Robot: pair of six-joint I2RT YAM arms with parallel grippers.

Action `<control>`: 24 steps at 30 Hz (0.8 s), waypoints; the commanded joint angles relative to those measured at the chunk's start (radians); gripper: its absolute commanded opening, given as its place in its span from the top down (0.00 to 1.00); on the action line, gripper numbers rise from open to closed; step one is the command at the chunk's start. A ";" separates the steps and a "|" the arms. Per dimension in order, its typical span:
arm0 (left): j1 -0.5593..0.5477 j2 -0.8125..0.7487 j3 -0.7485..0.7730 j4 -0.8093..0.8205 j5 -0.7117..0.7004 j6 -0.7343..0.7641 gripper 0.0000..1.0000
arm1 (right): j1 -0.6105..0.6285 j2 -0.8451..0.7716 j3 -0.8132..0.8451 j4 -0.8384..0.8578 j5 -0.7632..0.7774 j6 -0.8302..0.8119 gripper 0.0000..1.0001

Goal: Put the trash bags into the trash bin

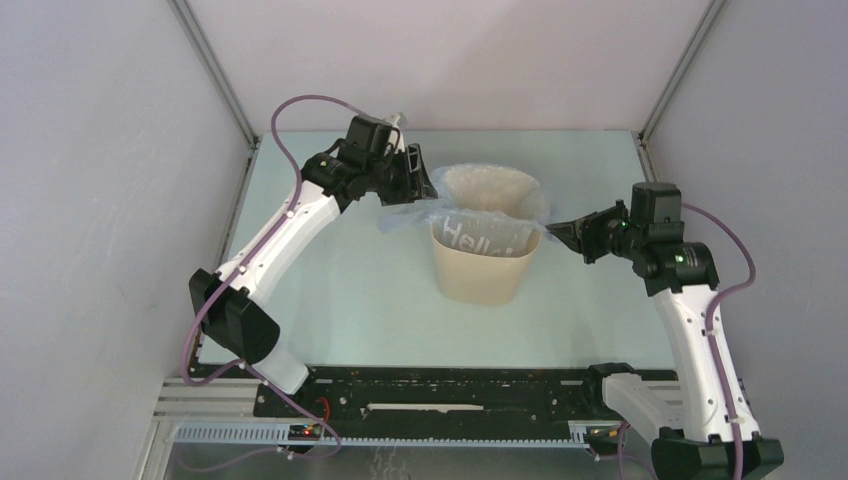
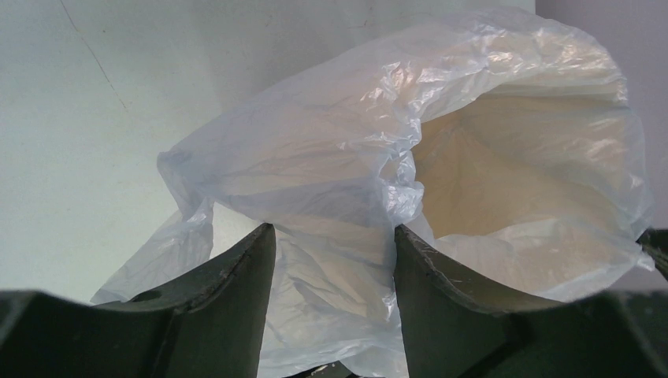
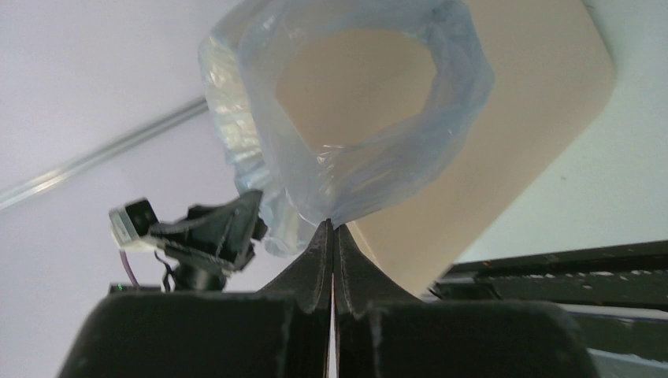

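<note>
The right tool (image 3: 332, 228) is clamped on the trash bag (image 3: 354, 169) hem; the left tool (image 2: 332, 232) stands wide around loose film. Grip, then stretch evenly over the trash bin (image 1: 485, 275) rim.

From above, the trash bag (image 1: 412, 216) hid the floor of the trash bin (image 1: 480, 272). In the left wrist view the bag's lower folds ran off the bottom edge between the fingers of the left gripper (image 2: 332, 232), and whether those fingers touched the film could not be told. The right wrist view's top edge cut off bag and bin.
</note>
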 commanded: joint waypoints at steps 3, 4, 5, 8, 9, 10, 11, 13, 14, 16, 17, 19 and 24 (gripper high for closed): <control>-0.008 -0.002 -0.045 0.008 0.002 -0.024 0.40 | -0.048 -0.084 -0.067 -0.024 -0.255 -0.230 1.00; -0.008 -0.001 -0.051 0.012 0.006 -0.029 0.40 | -0.049 -0.081 -0.078 -0.027 -0.294 -0.251 1.00; -0.008 0.001 -0.053 0.015 0.009 -0.030 0.40 | -0.049 -0.079 -0.086 -0.026 -0.329 -0.274 1.00; -0.008 0.004 -0.053 0.017 0.012 -0.028 0.41 | -0.045 -0.091 -0.094 -0.043 -0.373 -0.314 1.00; -0.007 0.002 -0.053 0.014 0.010 -0.026 0.41 | -0.047 -0.101 -0.093 -0.055 -0.373 -0.324 1.00; -0.008 0.001 -0.052 0.015 0.009 -0.025 0.41 | -0.049 -0.110 -0.094 -0.064 -0.373 -0.339 1.00; -0.007 0.001 -0.052 0.015 0.010 -0.026 0.41 | -0.051 -0.121 -0.100 -0.071 -0.379 -0.352 1.00; -0.007 0.004 -0.049 0.015 0.008 -0.031 0.41 | -0.055 -0.130 -0.122 -0.086 -0.405 -0.381 1.00; -0.008 0.005 -0.048 0.014 0.010 -0.031 0.41 | -0.056 -0.132 -0.134 -0.100 -0.412 -0.395 1.00; -0.007 0.009 -0.045 0.015 0.013 -0.034 0.41 | -0.060 -0.139 -0.170 -0.108 -0.425 -0.420 1.00; -0.007 0.011 -0.039 0.016 0.014 -0.034 0.41 | -0.060 -0.141 -0.181 -0.108 -0.425 -0.427 1.00; -0.008 0.016 -0.027 0.013 0.016 -0.030 0.41 | -0.085 -0.140 -0.196 -0.100 -0.413 -0.447 1.00; -0.008 0.023 0.000 0.009 0.035 -0.011 0.38 | -0.132 -0.073 -0.198 -0.034 -0.360 -0.501 1.00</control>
